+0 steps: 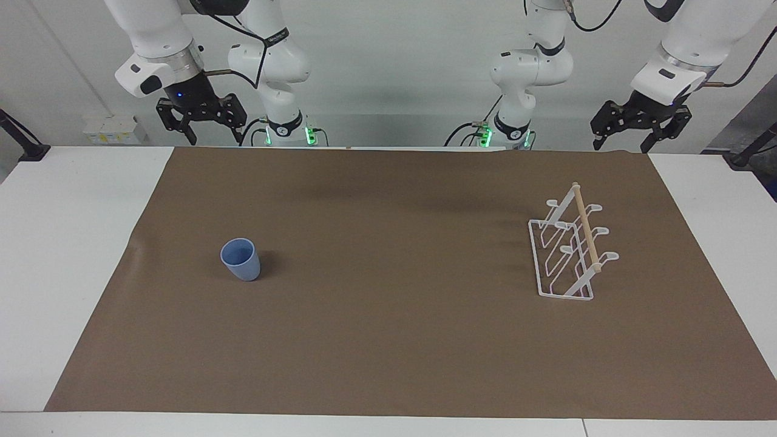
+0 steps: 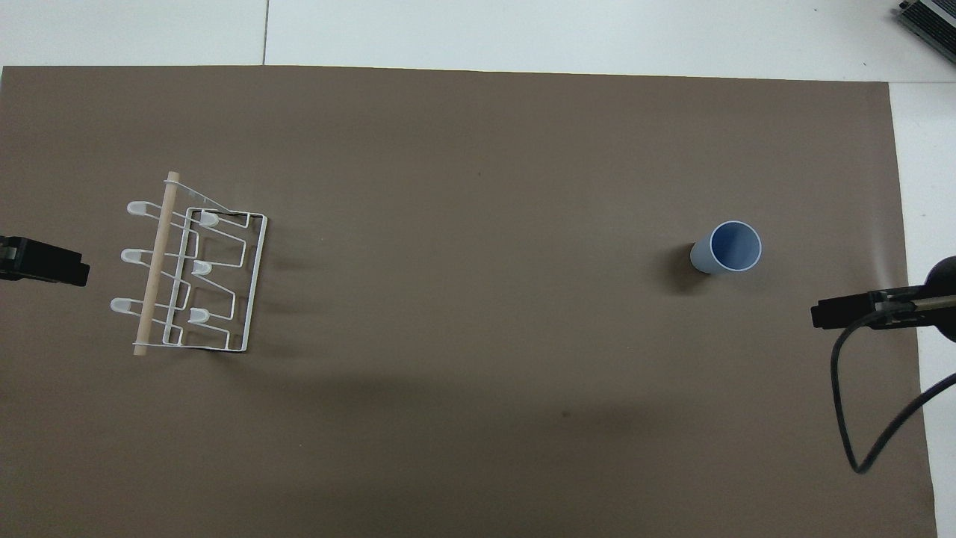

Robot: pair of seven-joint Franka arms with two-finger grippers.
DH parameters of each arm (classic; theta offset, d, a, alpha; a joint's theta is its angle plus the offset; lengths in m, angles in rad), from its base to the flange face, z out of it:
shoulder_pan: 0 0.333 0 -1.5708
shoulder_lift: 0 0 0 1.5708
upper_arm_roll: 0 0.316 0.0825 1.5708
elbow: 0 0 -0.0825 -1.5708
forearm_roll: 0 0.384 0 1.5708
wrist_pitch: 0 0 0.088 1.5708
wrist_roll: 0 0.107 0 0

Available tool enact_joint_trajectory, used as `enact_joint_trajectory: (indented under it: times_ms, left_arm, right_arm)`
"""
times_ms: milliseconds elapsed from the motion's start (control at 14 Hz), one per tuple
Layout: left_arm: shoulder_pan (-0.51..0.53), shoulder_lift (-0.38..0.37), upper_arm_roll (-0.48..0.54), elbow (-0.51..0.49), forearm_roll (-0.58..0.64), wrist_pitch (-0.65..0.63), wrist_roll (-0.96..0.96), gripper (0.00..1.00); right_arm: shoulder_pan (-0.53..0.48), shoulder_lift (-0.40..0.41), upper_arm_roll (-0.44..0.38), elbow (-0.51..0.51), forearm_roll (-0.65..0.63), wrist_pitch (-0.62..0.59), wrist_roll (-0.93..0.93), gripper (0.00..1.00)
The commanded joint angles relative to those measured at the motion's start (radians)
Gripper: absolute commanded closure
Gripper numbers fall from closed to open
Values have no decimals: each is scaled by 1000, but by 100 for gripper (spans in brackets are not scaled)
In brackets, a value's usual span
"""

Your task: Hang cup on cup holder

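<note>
The light-blue cup stands upright, mouth up, on the brown mat toward the right arm's end of the table. The white wire cup holder stands toward the left arm's end, with a wooden rod along its top and looped prongs on both sides. No cup hangs on it. My right gripper hangs open and empty above the right end of the mat. My left gripper hangs the same way at its own end, open and empty. Both are well apart from the cup and the holder.
A brown mat covers most of the white table. Black clamps sit at the table corners nearest the robots. A loose black cable hangs beside the right arm.
</note>
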Motion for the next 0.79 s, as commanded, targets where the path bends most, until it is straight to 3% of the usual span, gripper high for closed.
enact_joint_trajectory:
  times_ms: [0,717]
  left_arm:
    - [13,-32,-7,-35,13,0,7,0]
    - [13,-32,-7,-35,13,0,7,0]
  right_arm:
    - [-12,-5,4,2,-18,1,10,0]
    - [-7,-11,1,-15,-9,11,13,0]
